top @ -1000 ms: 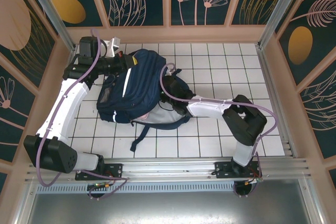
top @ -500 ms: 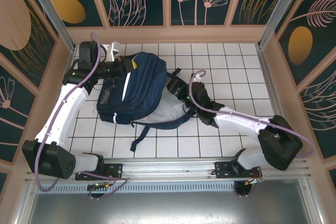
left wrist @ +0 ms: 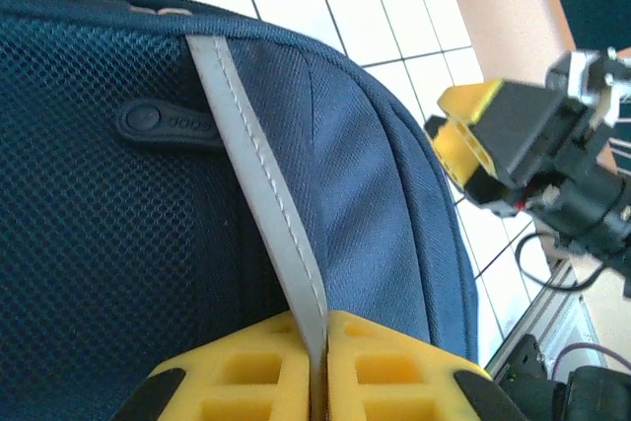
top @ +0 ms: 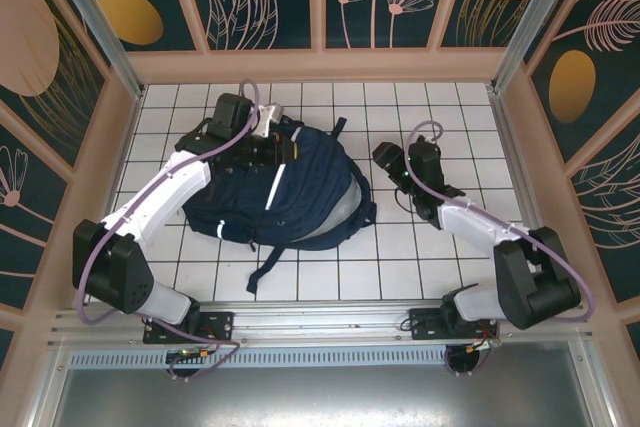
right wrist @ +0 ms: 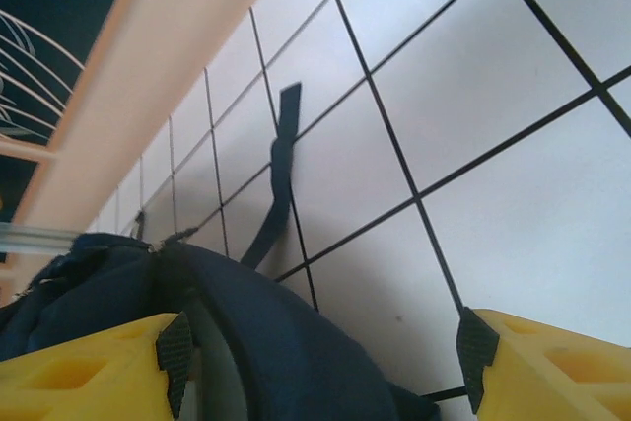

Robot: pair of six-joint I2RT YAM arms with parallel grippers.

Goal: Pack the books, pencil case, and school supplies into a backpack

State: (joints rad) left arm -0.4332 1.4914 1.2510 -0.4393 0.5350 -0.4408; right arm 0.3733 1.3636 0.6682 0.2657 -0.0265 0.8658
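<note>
Left gripper (left wrist: 320, 332) nearly closed, pinching backpack (left wrist: 118, 244) stripe (left wrist: 256, 175) between its fingers; right gripper (right wrist: 320, 362) wide, empty, backpack edge beside one finger. Risk: thin fabric slips from pinch, backpack slumps

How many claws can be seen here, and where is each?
2. The left claw sits on the navy backpack, shut on its grey reflective stripe. The right claw is open over the tiles, just right of the backpack.

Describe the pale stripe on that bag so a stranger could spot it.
Start at the big navy backpack on the white tiled table. Along its upper face runs a narrow stitched stripe, pale grey against dark mesh, beside a dark oval tab.
</note>
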